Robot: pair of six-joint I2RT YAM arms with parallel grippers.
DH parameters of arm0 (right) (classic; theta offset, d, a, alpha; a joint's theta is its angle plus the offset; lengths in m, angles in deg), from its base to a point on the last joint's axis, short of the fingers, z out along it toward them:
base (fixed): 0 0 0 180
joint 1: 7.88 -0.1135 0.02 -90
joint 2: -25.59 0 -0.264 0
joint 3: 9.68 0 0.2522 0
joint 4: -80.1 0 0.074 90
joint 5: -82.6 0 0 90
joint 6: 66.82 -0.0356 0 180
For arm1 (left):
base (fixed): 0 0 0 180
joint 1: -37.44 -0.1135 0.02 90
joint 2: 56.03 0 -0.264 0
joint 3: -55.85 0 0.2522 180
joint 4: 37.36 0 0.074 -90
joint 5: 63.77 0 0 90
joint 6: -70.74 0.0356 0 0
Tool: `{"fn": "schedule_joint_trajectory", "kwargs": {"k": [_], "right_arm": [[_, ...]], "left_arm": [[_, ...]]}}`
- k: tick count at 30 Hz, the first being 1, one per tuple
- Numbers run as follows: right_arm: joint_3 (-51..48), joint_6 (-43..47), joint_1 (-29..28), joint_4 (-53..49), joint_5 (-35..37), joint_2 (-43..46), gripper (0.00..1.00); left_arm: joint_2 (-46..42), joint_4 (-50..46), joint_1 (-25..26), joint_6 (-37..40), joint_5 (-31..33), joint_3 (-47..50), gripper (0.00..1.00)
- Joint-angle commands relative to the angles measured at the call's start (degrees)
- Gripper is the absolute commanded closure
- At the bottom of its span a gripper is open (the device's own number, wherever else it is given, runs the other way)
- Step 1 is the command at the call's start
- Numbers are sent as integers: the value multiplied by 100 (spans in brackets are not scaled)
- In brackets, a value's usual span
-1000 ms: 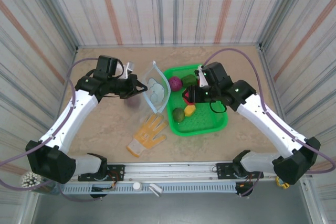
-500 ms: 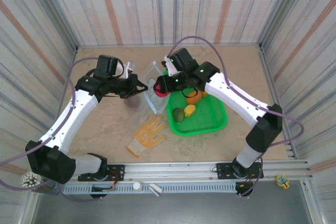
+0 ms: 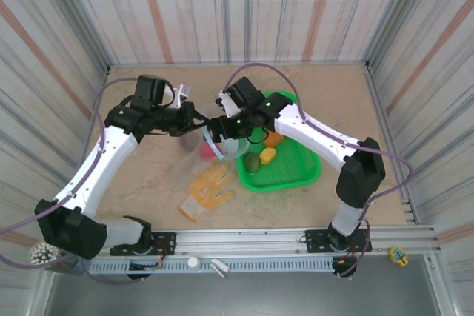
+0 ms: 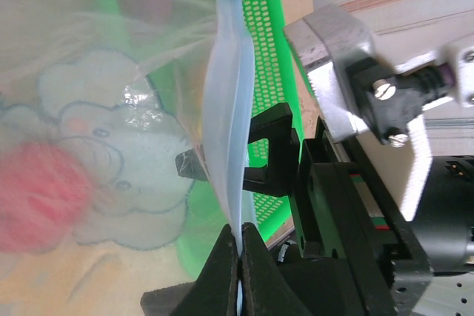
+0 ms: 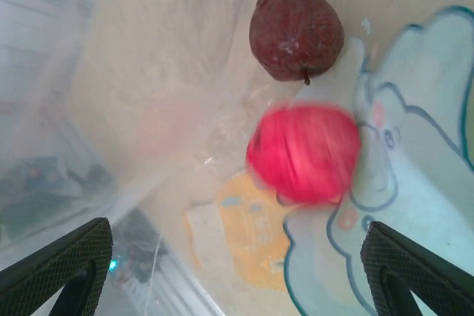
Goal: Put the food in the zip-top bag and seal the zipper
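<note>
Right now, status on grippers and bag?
Left gripper shut on zipper. Right gripper open at bag mouth. Red fruit, dark red fruit inside.

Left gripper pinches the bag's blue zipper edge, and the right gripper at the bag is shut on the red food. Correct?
Not quite. The left gripper does pinch the zipper of the zip-top bag, but the right gripper is open: the right wrist view shows the red food loose inside the bag, near a dark red piece.
</note>
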Motion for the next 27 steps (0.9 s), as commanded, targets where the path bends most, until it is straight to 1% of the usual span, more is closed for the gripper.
{"fn": "schedule_joint_trajectory", "kwargs": {"k": [1,11,13,17,21,27], "right_arm": [[-185,-96,48,146,-118,303,10],[-277,-5,264,79,196,741,15],[-234,8,324,-45,461,868,17],[-320,22,529,-354,1389,1182,20],[-632,59,823,-445,1820,1415,22],[-1342,-60,1160,-376,2072,1413,22]], "left_arm": [[-103,-39,38,132,-22,-119,100],[-184,-61,38,156,116,-35,100],[-219,-121,38,198,214,-29,100],[-280,-142,38,217,263,2,100],[-305,-133,38,235,275,40,100],[-328,71,34,272,183,155,100]]}}
